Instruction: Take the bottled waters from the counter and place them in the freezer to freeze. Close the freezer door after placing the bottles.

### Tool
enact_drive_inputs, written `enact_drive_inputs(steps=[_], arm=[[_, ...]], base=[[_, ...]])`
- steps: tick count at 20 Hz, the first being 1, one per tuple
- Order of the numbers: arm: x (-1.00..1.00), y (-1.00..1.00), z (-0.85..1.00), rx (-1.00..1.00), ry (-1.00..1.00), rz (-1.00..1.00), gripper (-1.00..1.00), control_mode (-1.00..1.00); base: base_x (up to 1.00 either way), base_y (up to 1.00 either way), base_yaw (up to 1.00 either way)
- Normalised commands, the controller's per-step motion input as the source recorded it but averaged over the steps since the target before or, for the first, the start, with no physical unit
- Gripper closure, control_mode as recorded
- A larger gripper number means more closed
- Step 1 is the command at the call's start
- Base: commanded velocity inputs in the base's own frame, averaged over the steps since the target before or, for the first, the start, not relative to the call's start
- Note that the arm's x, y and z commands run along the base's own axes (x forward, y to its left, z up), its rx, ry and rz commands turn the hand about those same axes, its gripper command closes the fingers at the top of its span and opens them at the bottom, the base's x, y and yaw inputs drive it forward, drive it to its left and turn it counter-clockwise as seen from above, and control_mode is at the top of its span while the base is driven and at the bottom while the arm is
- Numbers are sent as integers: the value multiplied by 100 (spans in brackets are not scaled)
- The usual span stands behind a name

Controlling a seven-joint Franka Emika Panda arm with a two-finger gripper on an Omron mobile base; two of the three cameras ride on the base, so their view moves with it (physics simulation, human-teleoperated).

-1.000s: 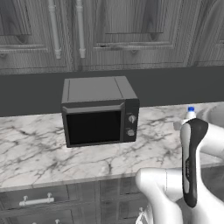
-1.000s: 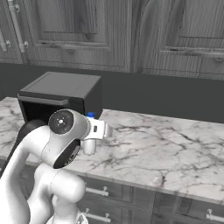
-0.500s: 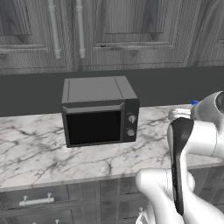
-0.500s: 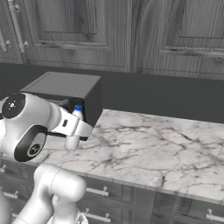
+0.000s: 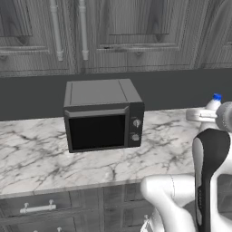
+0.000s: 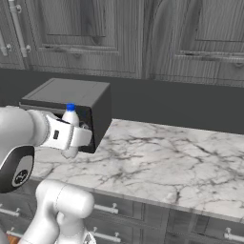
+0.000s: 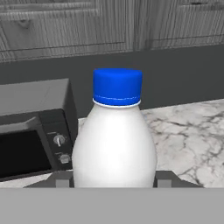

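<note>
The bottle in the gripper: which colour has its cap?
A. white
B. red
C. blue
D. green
C: the white bottle held upright in the gripper carries a bright blue cap, seen close in the hand view, with the microwave behind it.

Base views flank the microwave (image 5: 103, 115); hand view sits close behind the bottle (image 7: 116, 140).

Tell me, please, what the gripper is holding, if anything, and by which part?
The gripper holds the white bottle with the blue cap, clamped around the middle of its body.
</note>
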Motion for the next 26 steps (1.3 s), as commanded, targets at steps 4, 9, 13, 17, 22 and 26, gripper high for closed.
enact_drive_inputs(steps=[4, 9, 13, 17, 22, 26], arm=[[-25, 26, 0, -12, -8, 11, 100, -100], [-2, 0, 0, 0, 0, 0, 100, -100], [-1, 0, 0, 0, 0, 0, 100, 100], [0, 0, 0, 0, 0, 0, 100, 100], [0, 0, 0, 0, 0, 0, 100, 100], [0, 0, 0, 0, 0, 0, 100, 100]], base=[[0, 0, 0], [0, 0, 0], [-16, 1, 0], [-88, 36, 17], [-100, 45, 11], [-94, 52, 14]])
